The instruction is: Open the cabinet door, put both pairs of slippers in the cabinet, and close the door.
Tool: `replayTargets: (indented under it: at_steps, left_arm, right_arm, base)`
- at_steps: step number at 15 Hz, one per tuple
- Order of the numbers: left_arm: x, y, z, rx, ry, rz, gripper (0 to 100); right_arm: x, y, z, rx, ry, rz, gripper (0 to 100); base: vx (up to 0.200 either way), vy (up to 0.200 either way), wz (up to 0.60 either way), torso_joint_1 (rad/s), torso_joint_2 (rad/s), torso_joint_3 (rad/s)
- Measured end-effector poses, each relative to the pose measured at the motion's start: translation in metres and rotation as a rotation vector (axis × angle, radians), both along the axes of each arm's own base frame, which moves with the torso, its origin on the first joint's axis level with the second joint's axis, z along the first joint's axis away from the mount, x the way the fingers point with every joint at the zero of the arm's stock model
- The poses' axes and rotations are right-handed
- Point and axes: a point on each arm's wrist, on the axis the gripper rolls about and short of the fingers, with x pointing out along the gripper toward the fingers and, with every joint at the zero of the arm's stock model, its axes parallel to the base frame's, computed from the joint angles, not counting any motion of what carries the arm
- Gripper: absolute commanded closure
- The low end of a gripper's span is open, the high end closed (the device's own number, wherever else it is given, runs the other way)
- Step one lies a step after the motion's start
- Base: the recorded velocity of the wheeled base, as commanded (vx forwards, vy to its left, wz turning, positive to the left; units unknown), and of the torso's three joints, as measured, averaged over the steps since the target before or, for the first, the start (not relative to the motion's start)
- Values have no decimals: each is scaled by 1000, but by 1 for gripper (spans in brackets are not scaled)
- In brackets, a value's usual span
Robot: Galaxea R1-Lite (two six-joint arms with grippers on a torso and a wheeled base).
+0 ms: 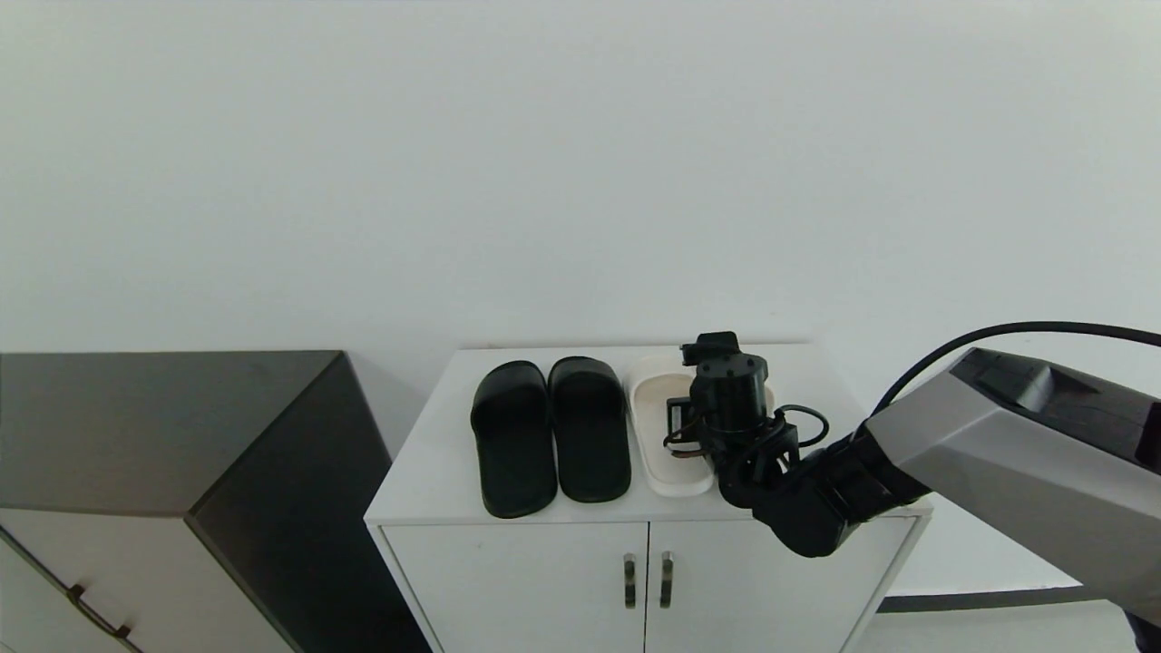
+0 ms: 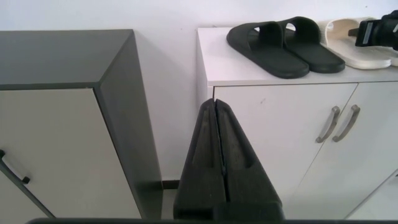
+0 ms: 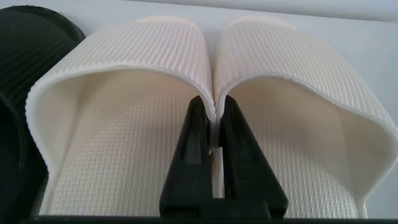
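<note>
Atop the cabinet [image 1: 434, 472], right gripper [image 3: 211, 111] tight on white slippers [image 3: 124, 130]; left gripper [image 2: 215, 107] pressed together.

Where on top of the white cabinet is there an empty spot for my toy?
The bare strip of the white cabinet top left of the black slippers is free. The middle and right are crowded: white slippers sit there, pinched by the right pincer. The dark cabinet beside it has a bare top too.

Grey arm [image 1: 989, 444], blk tool [image 3: 215, 107], looped cable [image 1: 998, 328]
</note>
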Motion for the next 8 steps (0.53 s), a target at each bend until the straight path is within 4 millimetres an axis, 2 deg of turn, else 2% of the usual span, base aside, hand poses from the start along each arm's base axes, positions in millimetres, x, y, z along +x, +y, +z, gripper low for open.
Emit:
replayTargets:
  at_steps: [5, 8]
  left_arm:
    - [0, 0, 0, -1, 0, 0, 100]
    - [0, 0, 0, -1, 0, 0, 100]
  right_arm:
    - [-4, -3, 5, -16, -2, 4, 100]
    - [-20, -13, 20, -12, 5, 78, 100]
  base:
    - [0, 0, 0, 0, 0, 0]
    - [0, 0, 0, 0, 0, 0]
